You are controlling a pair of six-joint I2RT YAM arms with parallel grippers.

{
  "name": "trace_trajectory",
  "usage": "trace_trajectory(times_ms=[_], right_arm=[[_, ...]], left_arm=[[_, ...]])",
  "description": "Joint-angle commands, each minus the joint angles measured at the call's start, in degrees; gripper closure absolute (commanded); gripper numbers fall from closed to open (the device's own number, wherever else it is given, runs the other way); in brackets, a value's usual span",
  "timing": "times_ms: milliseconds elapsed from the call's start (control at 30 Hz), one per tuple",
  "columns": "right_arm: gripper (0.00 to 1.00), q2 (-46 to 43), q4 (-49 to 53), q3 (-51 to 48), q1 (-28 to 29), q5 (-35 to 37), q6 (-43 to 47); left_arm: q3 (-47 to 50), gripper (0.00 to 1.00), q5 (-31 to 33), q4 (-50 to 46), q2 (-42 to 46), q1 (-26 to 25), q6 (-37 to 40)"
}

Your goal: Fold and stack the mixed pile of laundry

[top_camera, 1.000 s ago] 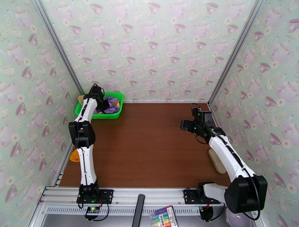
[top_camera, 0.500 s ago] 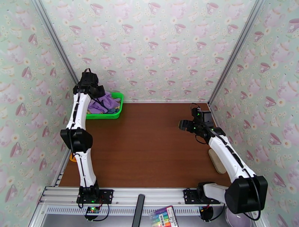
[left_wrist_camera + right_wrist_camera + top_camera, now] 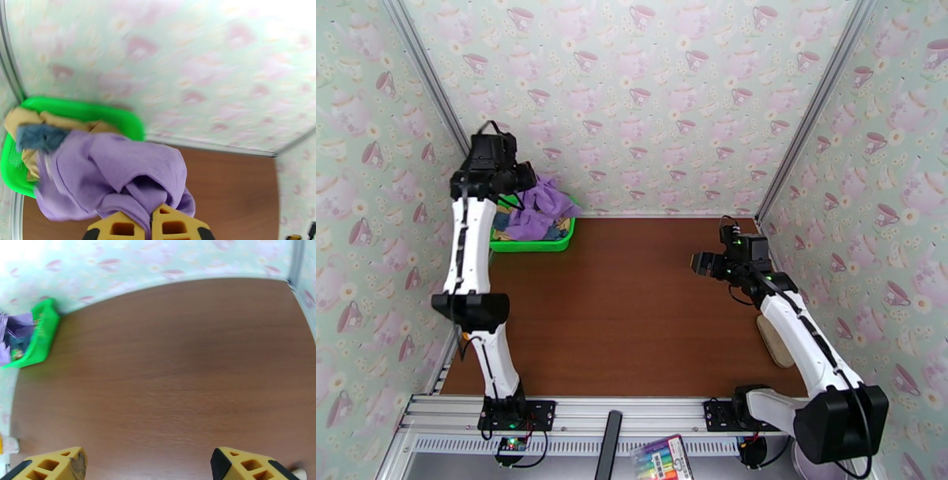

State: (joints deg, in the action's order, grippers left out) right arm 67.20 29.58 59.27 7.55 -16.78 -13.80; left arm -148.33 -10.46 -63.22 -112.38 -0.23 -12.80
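At the near edge a pack of coloured markers [image 3: 661, 458] lies on the metal rail between the two arm bases. Beyond it the brown wooden table [image 3: 632, 331] spreads out, with a flat tan oval board [image 3: 775, 341] lying along its right side beside the right arm. The right gripper [image 3: 148, 465] hangs over bare wood right of the table's middle, its yellow fingers spread wide apart and grasping nothing. Farther back, in the far left corner, the left gripper [image 3: 150, 223] is raised high above the table with its fingers clenched on a fold of the purple T-shirt [image 3: 118, 169]. The shirt hangs bunched from that pinch, and its lower part drapes down into the green basket [image 3: 531, 245], which stands on the table against the far wall. Inside the basket, behind and left of the purple cloth, lies the tan-yellow garment [image 3: 23, 116], with the slate-blue shirt [image 3: 37, 136] crumpled on top of it.
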Motion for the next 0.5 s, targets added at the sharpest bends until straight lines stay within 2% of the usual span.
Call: trace_trajectory(times_ms=[0,67,233,333,467], right_arm=[[0.11,-3.3,-4.7,-0.3,3.7,-10.9,1.8],[0.08,-4.5,-6.5,-0.1,8.0,-13.1,3.7],[0.01,-2.8,-13.4,3.0,21.6,-12.0,5.4],[0.01,2.1,-19.3,5.3,28.6,-11.7,2.7],[0.00,9.8,-31.7,5.6,36.0,-10.2,-5.1]], left_arm=[[-0.1,1.00,-5.1,-0.1,6.5,-1.5,-2.3],[1.3,1.00,-5.8,-0.6,8.7,-2.9,-2.9],[3.5,1.00,-4.7,-1.9,12.0,-7.6,-4.7],[5.6,1.00,-4.4,-1.3,13.4,-10.7,-6.8],[7.8,1.00,-0.7,0.1,14.7,-15.1,-8.5]])
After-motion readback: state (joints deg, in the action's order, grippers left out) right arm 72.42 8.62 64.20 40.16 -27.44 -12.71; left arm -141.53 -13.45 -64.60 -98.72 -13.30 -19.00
